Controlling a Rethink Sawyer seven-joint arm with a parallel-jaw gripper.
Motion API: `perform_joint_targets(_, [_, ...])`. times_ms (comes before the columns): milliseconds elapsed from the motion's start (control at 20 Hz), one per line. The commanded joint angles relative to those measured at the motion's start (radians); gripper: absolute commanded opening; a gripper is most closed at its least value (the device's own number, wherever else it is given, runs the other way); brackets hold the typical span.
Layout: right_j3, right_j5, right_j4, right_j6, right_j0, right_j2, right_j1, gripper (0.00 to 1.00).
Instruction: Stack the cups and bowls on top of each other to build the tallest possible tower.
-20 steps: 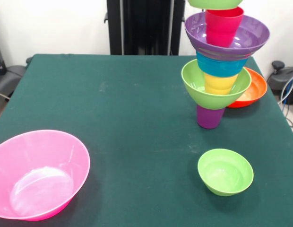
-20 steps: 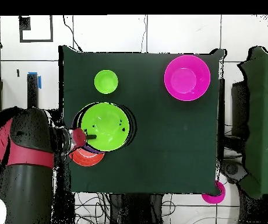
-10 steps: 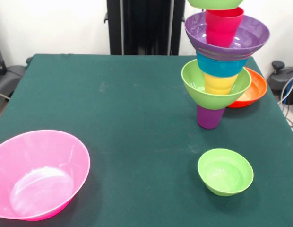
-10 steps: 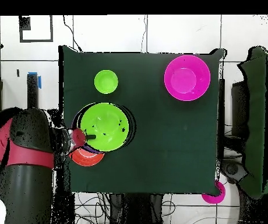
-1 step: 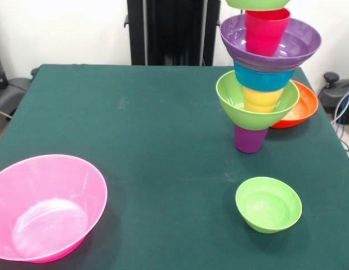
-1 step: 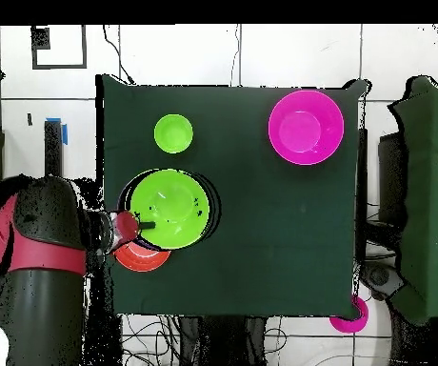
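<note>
Front view: tower (image 5: 263, 79) standing at right of frame on green table (image 5: 152, 124), rising past the top edge. From the bottom up: purple cup (image 5: 250, 139) on the cloth, lime green bowl (image 5: 254, 104), yellow-orange cup (image 5: 262, 99) seated inside it, blue cup (image 5: 263, 79), wide purple bowl (image 5: 287, 48), red cup (image 5: 266, 31) inside that, and another green bowl (image 5: 256, 4) cut off at the top edge. Orange-red bowl (image 5: 301, 107) just behind the tower, toward the right edge. Small green bowl (image 5: 268, 204) alone at lower right; large pink bowl (image 5: 45, 208) at lower left, sitting upright.

Overhead view: tower seen as a green disc left of centre, orange-red rim peeking out just below it. Red and black arm (image 6: 37, 276) filling lower left, gripper (image 6: 128, 226) at the disc's left edge, touching or just beside it. Spread of the fingers, and any hold on the stack: cannot tell. Small green bowl above the tower, pink bowl at upper right.
</note>
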Motion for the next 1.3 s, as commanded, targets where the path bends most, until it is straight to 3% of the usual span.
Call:
perform_joint_targets(50, [-0.010,0.078,0.012,-0.007,0.002,0.112,0.027,0.00])
perform_joint_targets(1300, [-0.034,0.090,0.027,0.035,0.009,0.124,0.053,0.00])
